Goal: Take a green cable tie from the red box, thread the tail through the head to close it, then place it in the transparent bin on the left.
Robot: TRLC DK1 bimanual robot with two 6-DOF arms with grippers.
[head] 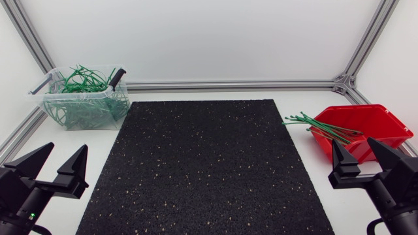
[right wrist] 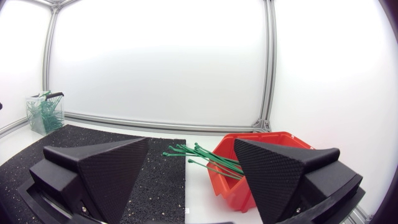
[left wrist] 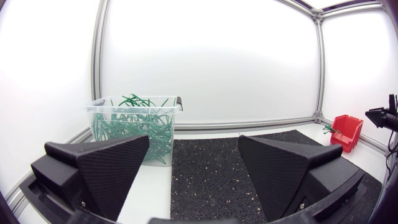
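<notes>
While your left hand (head: 67, 149) and right hand (head: 353, 145) sit wide open, empty, picking comes first: single out one green cable tie (head: 307, 121) from the red box (head: 392, 124), one o'clock.

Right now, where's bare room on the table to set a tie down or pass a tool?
The black mat is bare throughout, between the transparent bin and the red box. Crowded: beside the mat's far right corner, where green cable ties jut from the box, and the near corners, where left tool and right tool sit.
</notes>
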